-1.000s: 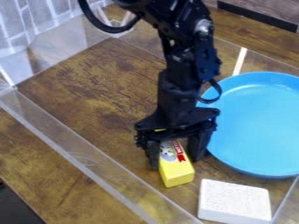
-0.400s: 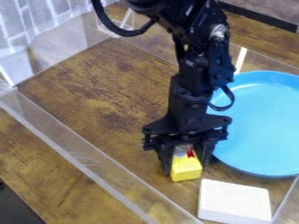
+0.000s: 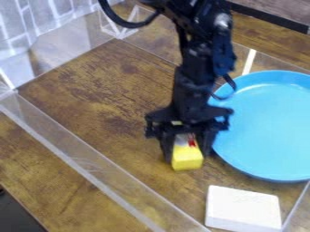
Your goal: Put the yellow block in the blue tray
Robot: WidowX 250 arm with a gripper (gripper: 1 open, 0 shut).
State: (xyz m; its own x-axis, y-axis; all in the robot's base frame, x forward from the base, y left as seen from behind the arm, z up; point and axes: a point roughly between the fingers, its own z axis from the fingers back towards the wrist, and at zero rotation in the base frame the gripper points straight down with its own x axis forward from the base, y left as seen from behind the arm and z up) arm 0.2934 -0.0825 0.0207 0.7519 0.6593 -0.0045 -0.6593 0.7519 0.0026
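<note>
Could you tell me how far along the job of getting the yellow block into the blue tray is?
Done: the gripper has its jaws shut on the yellow block. In hand: the block sits low over the wooden table, beside the blue tray. Left: carrying it over the rim and letting go.

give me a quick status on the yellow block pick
Gripper shut on yellow block, down at the table. Blue tray empty, right beside it. White block off to the side, not blocking.

The flat rectangular yellow block (image 3: pixel 186 157), with a red-banded label on its upper face, is held in the gripper's jaws low over the wooden tabletop just beside the left rim of the large round bright blue plastic tray (image 3: pixel 269 127), whose shallow dish rests flat.
</note>
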